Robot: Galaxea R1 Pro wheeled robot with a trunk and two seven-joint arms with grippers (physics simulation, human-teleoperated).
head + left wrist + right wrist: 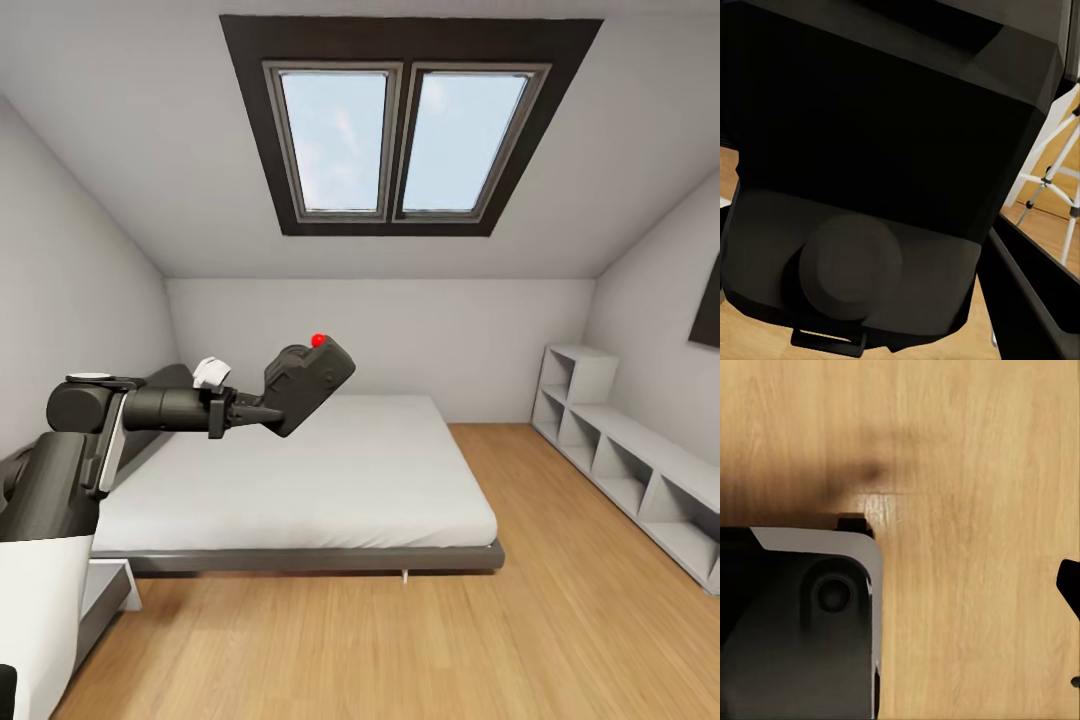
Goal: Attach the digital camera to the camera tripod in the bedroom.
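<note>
My left gripper [268, 412] is shut on the digital camera [310, 378], holding it tilted in the air over the floor short of the bed, its red button [319, 340] uppermost. Up close in the left wrist view, the camera's black body [870, 150] shows its stubby lens barrel [849, 264]. Beyond it stand silver-grey legs of the camera tripod [1054, 176] on the wood floor. In the right wrist view, a black tip of a right finger [1069, 583] pokes in at the edge above bare floor; its jaws cannot be judged.
This is the bedroom: a grey-framed white bed [330, 470] ahead, a white cubby shelf [620, 450] along the right wall, a double skylight [405, 130] in the sloped ceiling. Light wood floor [420, 640] stretches in front. My own base [802, 622] shows below the right arm.
</note>
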